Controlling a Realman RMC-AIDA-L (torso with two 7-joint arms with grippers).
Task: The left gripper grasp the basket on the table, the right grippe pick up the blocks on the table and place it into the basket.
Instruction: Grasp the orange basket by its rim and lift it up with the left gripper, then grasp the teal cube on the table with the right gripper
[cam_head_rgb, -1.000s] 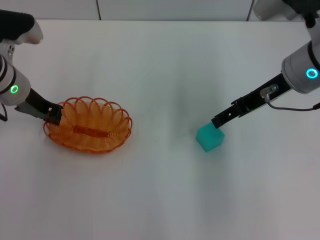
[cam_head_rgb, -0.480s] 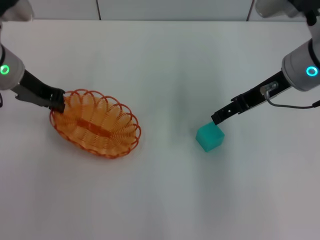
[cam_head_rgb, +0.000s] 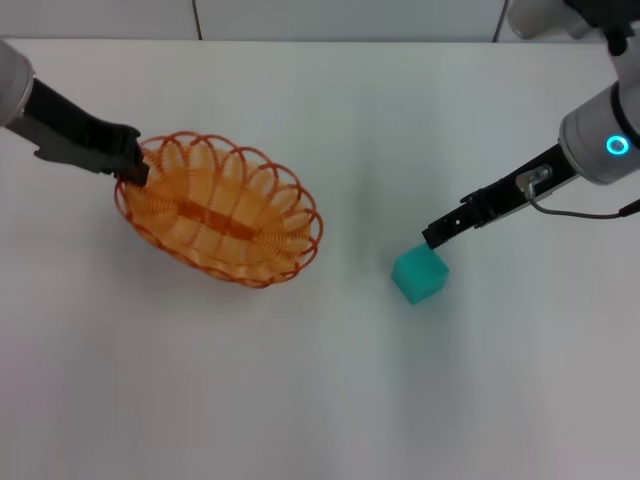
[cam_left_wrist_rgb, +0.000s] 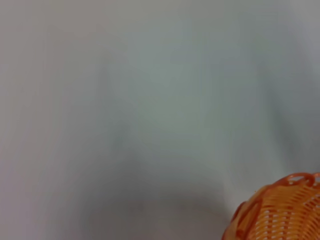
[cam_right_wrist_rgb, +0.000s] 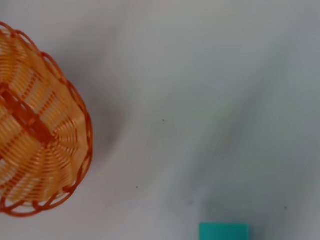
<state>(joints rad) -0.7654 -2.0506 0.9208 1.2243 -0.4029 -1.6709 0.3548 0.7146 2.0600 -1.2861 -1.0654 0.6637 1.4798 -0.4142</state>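
The orange wire basket (cam_head_rgb: 222, 212) hangs tilted above the white table (cam_head_rgb: 300, 390) at the left, held by its rim. My left gripper (cam_head_rgb: 134, 166) is shut on the rim's left end. A small teal cube (cam_head_rgb: 420, 275) rests on the table right of centre. My right gripper (cam_head_rgb: 433, 238) hovers just above the cube's far top edge, its arm reaching in from the right. In the right wrist view the cube (cam_right_wrist_rgb: 224, 231) shows at the frame's edge, with the basket (cam_right_wrist_rgb: 40, 145) well apart from it. Only a bit of basket rim (cam_left_wrist_rgb: 280, 212) shows in the left wrist view.
The white tabletop runs wide and bare around both things. Its far edge (cam_head_rgb: 340, 40) meets a grey wall at the back.
My left gripper has lifted the basket and carried it up and toward the right, so it looms larger and more tilted. The right gripper and the cube have stayed put.
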